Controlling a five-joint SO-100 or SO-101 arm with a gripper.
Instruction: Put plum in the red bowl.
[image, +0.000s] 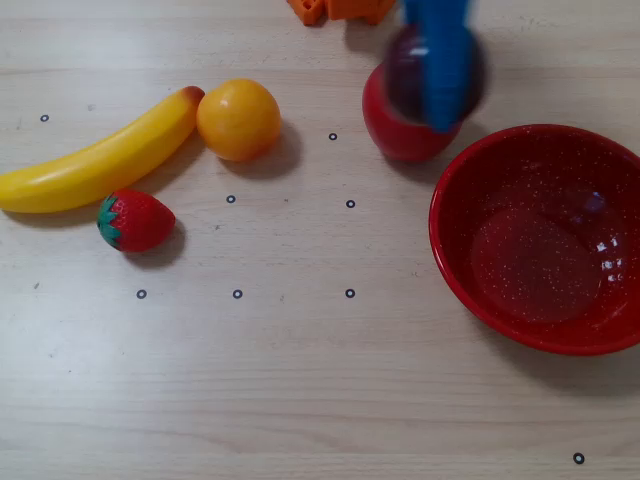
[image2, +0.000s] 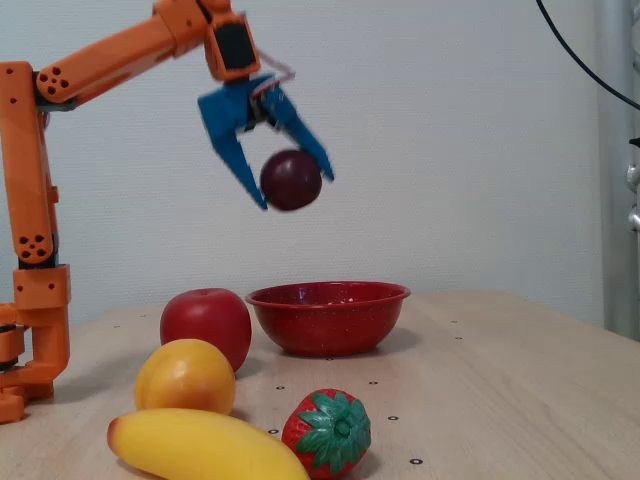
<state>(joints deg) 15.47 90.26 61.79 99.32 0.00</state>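
Note:
My blue gripper (image2: 296, 184) is shut on the dark purple-maroon plum (image2: 291, 180) and holds it high in the air in the fixed view. In the overhead view the gripper (image: 440, 80) and the plum (image: 402, 72) are blurred, above the red apple and just left of the red bowl's rim. The red bowl (image: 470, 270) with white speckles stands at the right of the overhead view and holds nothing. In the fixed view the bowl (image2: 328, 318) stands on the table below and slightly right of the plum.
A red apple (image: 400, 135) (image2: 206, 322) sits beside the bowl. An orange ball (image: 238, 119), a yellow banana (image: 95, 160) and a strawberry (image: 135, 220) lie at the left of the overhead view. The orange arm base (image2: 25, 300) stands at the left of the fixed view.

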